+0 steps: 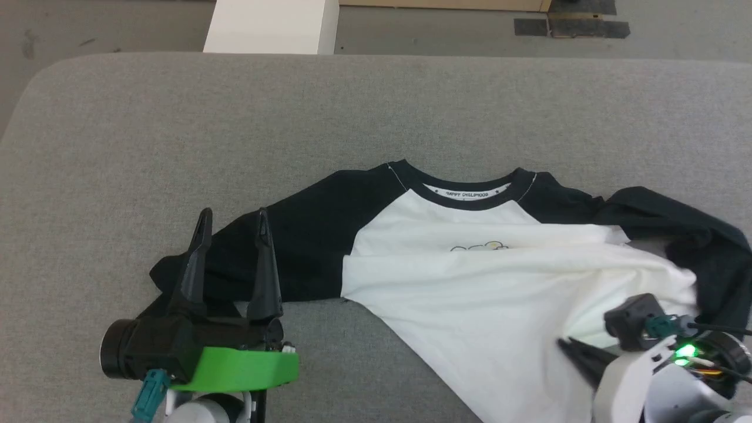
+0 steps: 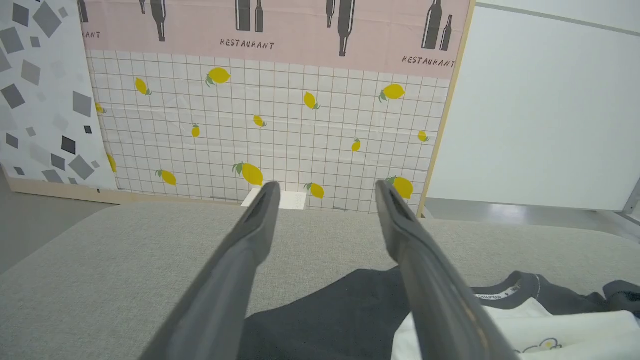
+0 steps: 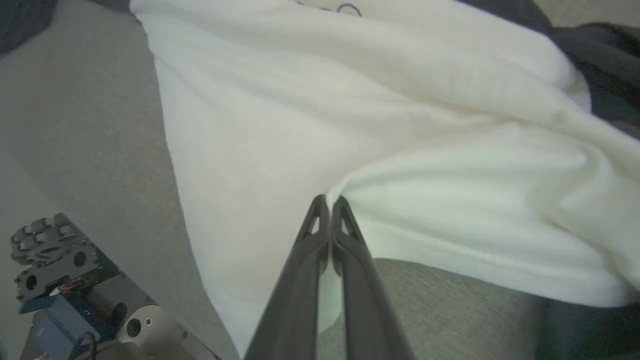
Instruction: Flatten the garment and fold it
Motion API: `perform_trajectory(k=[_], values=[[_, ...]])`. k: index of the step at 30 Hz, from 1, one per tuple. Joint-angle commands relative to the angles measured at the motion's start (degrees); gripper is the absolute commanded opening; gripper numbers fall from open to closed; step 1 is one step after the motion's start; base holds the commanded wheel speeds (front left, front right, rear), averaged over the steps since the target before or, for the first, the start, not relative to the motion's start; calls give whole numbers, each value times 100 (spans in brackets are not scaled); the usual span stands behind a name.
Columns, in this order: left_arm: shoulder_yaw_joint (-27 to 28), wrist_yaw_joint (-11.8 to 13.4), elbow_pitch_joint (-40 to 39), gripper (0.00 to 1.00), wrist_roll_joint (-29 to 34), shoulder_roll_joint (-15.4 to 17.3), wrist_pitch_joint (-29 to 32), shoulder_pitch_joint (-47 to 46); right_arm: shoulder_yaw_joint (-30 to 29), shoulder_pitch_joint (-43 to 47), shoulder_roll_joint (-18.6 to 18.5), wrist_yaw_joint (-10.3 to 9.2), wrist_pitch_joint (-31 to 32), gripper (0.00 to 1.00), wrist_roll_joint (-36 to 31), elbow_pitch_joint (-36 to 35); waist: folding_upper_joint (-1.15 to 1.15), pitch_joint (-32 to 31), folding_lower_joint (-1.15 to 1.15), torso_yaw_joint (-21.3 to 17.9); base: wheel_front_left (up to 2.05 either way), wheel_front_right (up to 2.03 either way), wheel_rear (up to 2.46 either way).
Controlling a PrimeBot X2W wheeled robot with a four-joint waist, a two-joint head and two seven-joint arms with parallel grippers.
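On grey woven surface, garment lying rumpled, neck label reading HAPPY CHILDHOOD, right pincer pinching its white fabric, left pincer hovering spread wide above black sleeve, wall poster reading RESTAURANT

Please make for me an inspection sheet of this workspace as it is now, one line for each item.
Surface: grey padded table, bare around the shirt.
Job's things: shirt lies front up. One black sleeve is spread out. The other side is bunched, and a white fold half hides the print.
Clutter: nothing seen.
Grippers: left gripper is open, over the spread sleeve. Right gripper is shut, pinching the shirt's white cloth.
Cables: a dark cable at the right wrist, clear of the shirt.
Surroundings: white block and dark tape on the floor beyond the table; lemon panel behind.
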Motion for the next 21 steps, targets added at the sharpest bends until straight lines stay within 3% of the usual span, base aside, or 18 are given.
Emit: perform_trajectory(k=[1, 9, 14, 20, 21], values=[[-4, 9, 5, 100, -45, 6, -21, 20, 175, -126, 36, -8, 103, 0, 215, -259, 0, -74, 0, -13, 0, 0, 0], [-15, 22, 11, 100, -89, 4, -42, 68, 1145, -366, 384, -8, 433, 0, 945, -894, 0, -98, 0, 99, 0, 0, 0], [-42, 20, 37, 100, -122, -7, -50, 66, 1688, -600, 485, -8, 427, 0, 1087, -412, 0, -60, 0, 199, 0, 0, 0], [-50, 16, 108, 100, -172, -20, -63, 44, 2055, -849, 768, -8, -45, 0, 1300, 327, 0, -82, 0, 250, 0, 0, 0], [-48, 19, 118, 100, -177, -19, -64, 45, 2080, -905, 768, -8, -96, 11, 1236, 403, 0, -93, 0, 250, 0, 0, 0]])
